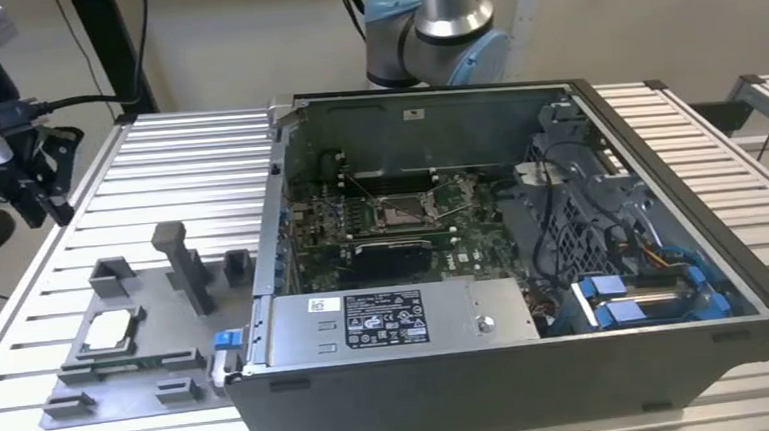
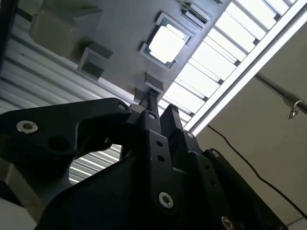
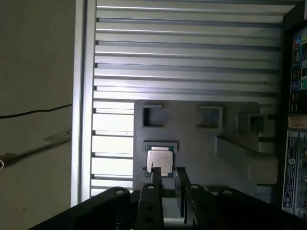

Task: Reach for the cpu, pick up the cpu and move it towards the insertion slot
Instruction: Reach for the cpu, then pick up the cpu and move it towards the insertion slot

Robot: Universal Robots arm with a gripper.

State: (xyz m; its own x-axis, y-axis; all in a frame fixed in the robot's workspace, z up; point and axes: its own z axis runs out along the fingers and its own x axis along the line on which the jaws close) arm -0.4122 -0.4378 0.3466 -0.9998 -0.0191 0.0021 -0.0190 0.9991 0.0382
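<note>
gripper (image 3: 168,179) is hanging above the plate (image 3: 201,143), its 2 fingers standing a little apart, gripping nothing | cpu (image 3: 159,163) is lying flat in its pocket on the plate, near the fingertips, untouched | slot (image 1: 402,210) is sitting inside the case (image 1: 529,377), well apart from the cpu

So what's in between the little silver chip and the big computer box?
In the exterior view, grey fixture blocks stand on the grey plate between the cpu and the computer case.
</note>
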